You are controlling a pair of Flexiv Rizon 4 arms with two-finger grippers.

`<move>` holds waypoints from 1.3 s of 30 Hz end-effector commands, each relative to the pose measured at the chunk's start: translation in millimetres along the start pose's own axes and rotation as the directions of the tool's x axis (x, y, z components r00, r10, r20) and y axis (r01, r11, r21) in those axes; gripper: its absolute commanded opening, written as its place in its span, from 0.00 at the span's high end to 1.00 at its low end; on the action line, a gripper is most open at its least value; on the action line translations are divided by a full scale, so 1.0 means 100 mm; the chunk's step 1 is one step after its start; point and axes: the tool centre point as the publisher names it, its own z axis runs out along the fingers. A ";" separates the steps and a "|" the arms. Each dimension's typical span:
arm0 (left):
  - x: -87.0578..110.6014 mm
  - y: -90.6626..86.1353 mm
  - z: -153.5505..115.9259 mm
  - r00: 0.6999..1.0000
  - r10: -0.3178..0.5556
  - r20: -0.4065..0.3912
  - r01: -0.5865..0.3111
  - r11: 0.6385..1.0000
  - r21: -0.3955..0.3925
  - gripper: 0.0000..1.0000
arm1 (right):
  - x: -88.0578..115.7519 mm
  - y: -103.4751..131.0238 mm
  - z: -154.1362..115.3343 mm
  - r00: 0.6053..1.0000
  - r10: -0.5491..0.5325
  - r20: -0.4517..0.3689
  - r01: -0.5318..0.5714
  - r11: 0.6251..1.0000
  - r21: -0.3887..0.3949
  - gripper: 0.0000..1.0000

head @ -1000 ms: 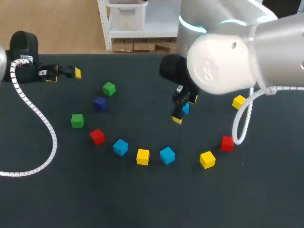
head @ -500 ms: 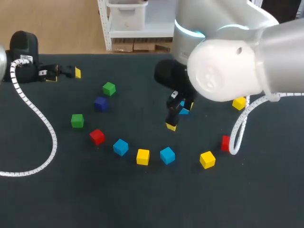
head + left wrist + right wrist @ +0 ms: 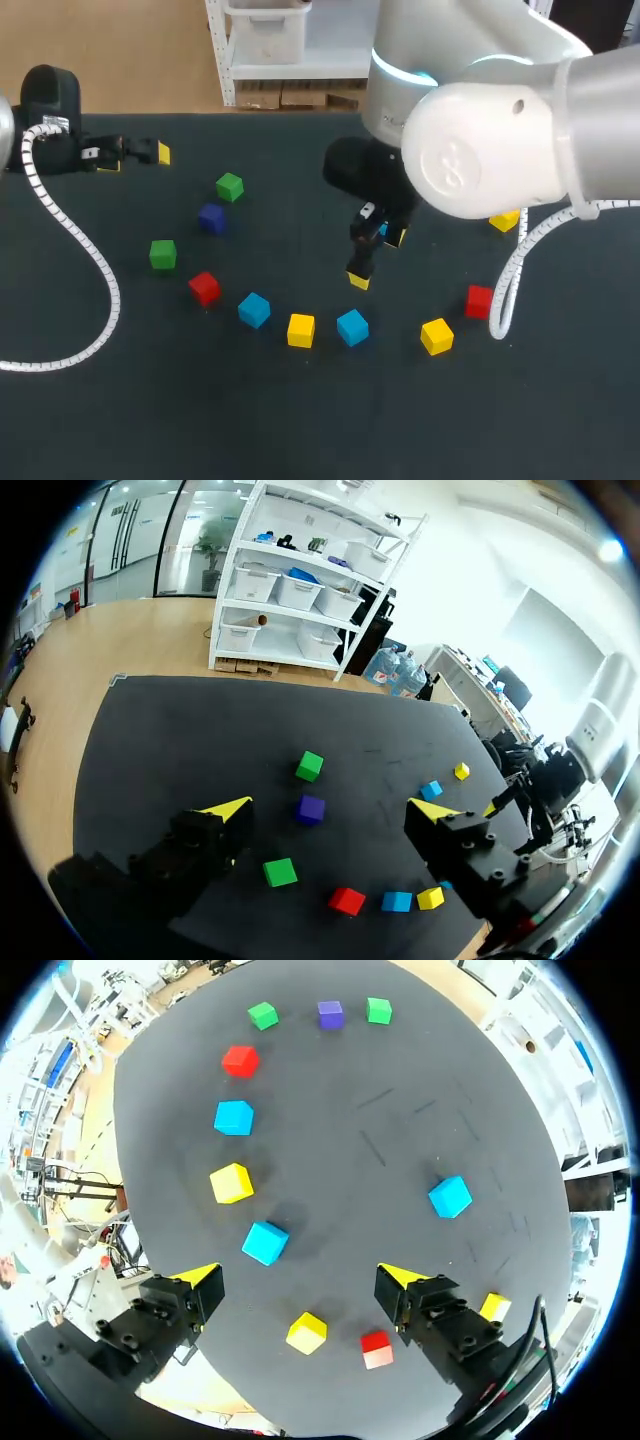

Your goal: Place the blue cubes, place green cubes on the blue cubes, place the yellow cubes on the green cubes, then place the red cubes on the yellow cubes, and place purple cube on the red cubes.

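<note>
The black table [image 3: 300, 430] carries every cube singly, none on another. My right gripper [image 3: 377, 258] hangs over the middle of it, jaws spread wide with nothing between them. A blue cube [image 3: 381, 231] sits just behind its fingers. The head camera hides most of it, but from the right wrist view it looks to lie ahead of the fingers and apart from both.

Nearer me the cubes curve in an arc, each apart from the next. From the left come a red cube [image 3: 204, 288], a second blue cube [image 3: 254, 309], a yellow cube [image 3: 301, 329] and a third blue cube [image 3: 352, 327], then a second yellow cube [image 3: 436, 336] and a second red cube [image 3: 479, 301]. A third yellow cube [image 3: 504, 218] peeks out beside my right arm.

On the left, the purple cube [image 3: 211, 217] lies near a green cube [image 3: 229, 187], and a second green cube [image 3: 162, 254] is closer to me.

My left gripper [image 3: 135, 159] rests at the far left edge, jaws wide and empty, and its white coiled cable [image 3: 105, 290] trails over the table.
</note>
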 end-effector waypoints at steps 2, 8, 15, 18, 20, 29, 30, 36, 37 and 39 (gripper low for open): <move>0.00 0.00 0.00 1.000 0.000 0.000 0.000 1.000 0.000 0.00 | 0.01 0.00 0.00 1.000 0.000 0.003 0.000 1.000 0.001 0.00; 0.00 0.00 0.00 1.000 0.000 0.000 0.000 1.000 0.000 0.00 | 0.01 0.00 0.00 1.000 0.000 0.003 0.000 1.000 0.001 0.00; 0.00 0.00 0.00 1.000 0.000 0.000 0.000 1.000 0.000 0.00 | 0.17 -0.16 0.04 0.997 0.075 0.015 -0.075 0.997 -0.035 0.00; 0.00 0.00 0.00 1.000 0.000 0.000 0.000 1.000 0.000 0.00 | 0.21 -0.16 0.09 0.995 0.099 0.010 -0.098 0.993 -0.070 0.00; 0.00 0.00 0.00 1.000 0.000 0.000 0.000 1.000 0.000 0.00 | 0.21 -0.13 0.11 0.993 0.119 0.001 -0.118 0.989 -0.084 0.00; 0.00 0.00 0.00 1.000 0.000 0.000 0.000 1.000 0.000 0.00 | 0.19 0.12 0.05 0.987 0.152 -0.057 -0.153 0.988 -0.014 0.00; 0.00 0.00 0.00 1.000 0.000 0.000 0.000 1.000 0.000 0.00 | 0.18 0.15 0.05 0.986 0.151 -0.069 -0.152 0.988 -0.002 0.00; 0.00 0.00 0.00 1.000 0.000 0.000 0.000 1.000 0.000 0.00 | 0.12 0.32 0.11 0.977 0.174 -0.126 -0.165 0.983 0.078 0.00; 0.00 0.00 0.00 1.000 0.000 0.000 0.000 1.000 0.000 0.00 | 0.12 0.33 0.13 0.976 0.181 -0.125 -0.171 0.982 0.085 0.00; 0.00 0.00 0.00 1.000 0.000 0.000 0.000 1.000 0.000 0.00 | 0.10 0.36 0.19 0.974 0.186 -0.129 -0.175 0.981 0.088 0.00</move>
